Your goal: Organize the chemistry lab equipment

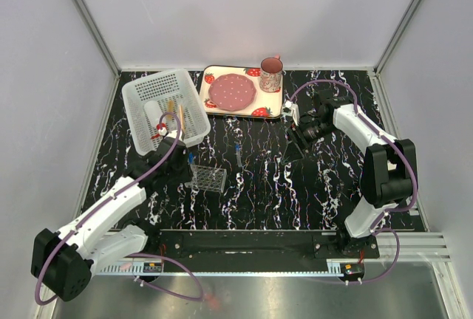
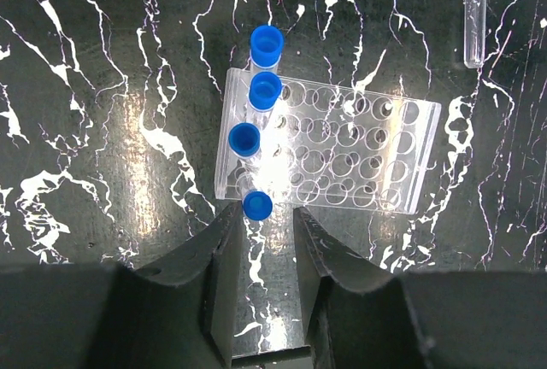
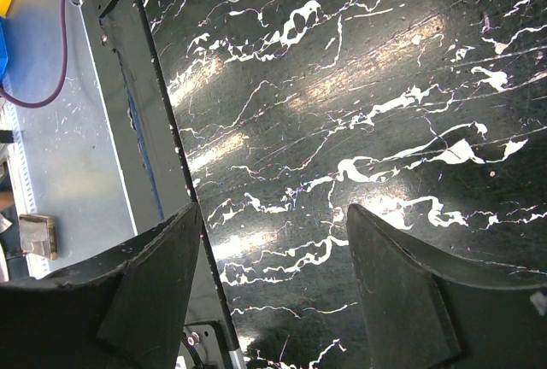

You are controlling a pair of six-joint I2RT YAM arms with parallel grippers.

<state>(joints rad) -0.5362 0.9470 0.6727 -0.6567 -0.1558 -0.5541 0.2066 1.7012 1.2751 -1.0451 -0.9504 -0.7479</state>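
The clear plastic grid rack [image 2: 342, 151] stands on the black marbled table and also shows in the top view [image 1: 210, 179]. Several blue-capped tubes stand in its left column [image 2: 264, 90]. The nearest tube's cap [image 2: 257, 206] sits between the tips of my left gripper [image 2: 263, 217], closer to the left finger; the jaws stand wider than the cap. One blue-tipped tube [image 1: 238, 151] lies loose on the table beyond the rack [image 2: 475, 14]. My right gripper [image 3: 273, 211] is open and empty above bare table [image 1: 293, 149]. The red-capped bottle [image 1: 154, 114] and wooden sticks [image 1: 177, 108] lie in the white basket.
The white perforated basket [image 1: 140, 91] stands at the back left. The strawberry tray [image 1: 213, 74] with the pink plate and mug [image 1: 271, 74] is at the back centre. The metal rail [image 3: 137, 87] runs along the table's near edge.
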